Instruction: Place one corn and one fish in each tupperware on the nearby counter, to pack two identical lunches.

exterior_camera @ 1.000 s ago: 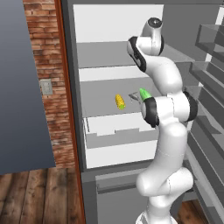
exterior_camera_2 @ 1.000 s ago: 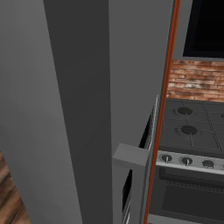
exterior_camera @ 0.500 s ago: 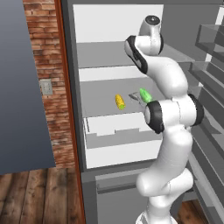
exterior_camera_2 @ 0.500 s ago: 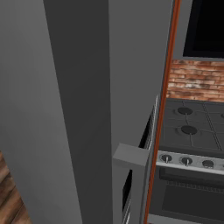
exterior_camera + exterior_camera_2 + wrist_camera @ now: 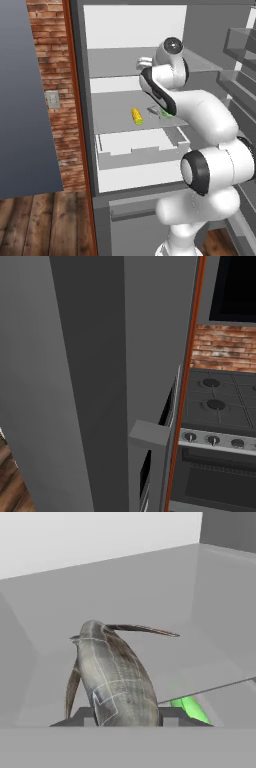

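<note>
The arm reaches into an open refrigerator (image 5: 135, 75), its wrist up at the level of the grey upper shelf. In the left base view the claw itself sits behind the forearm, so its tips are hidden there.

In the hand view a dark-grey fish (image 5: 117, 677) stands between the two dark fingertips (image 5: 172, 714), which sit close against its lower flanks. The claw (image 5: 125, 717) is closed on the fish. The fish points upward in that view, head toward 12 o'clock, one thin fin reaching out toward 3 o'clock and another hanging at about 8 o'clock. Whether its body is lifted clear of the shelf cannot be told.

A bright green corn cob (image 5: 190, 708) lies on the middle shelf, lower than the fish, at roughly 4 o'clock from it in the hand view, partly covered by the right fingertip. In the left base view a green sliver of this cob (image 5: 165, 114) shows at the edge of the forearm.

A yellow corn cob (image 5: 137, 116) lies on the same shelf, at 9 o'clock from the green one and clearly apart from it and from the arm.

Below the shelf a pale drawer (image 5: 142, 145) stands partly pulled out.

The right base view shows the grey refrigerator side panel (image 5: 85, 381) and, at 3 o'clock, a stove (image 5: 220, 406) with knobs beneath a brick wall (image 5: 225, 348).
</note>
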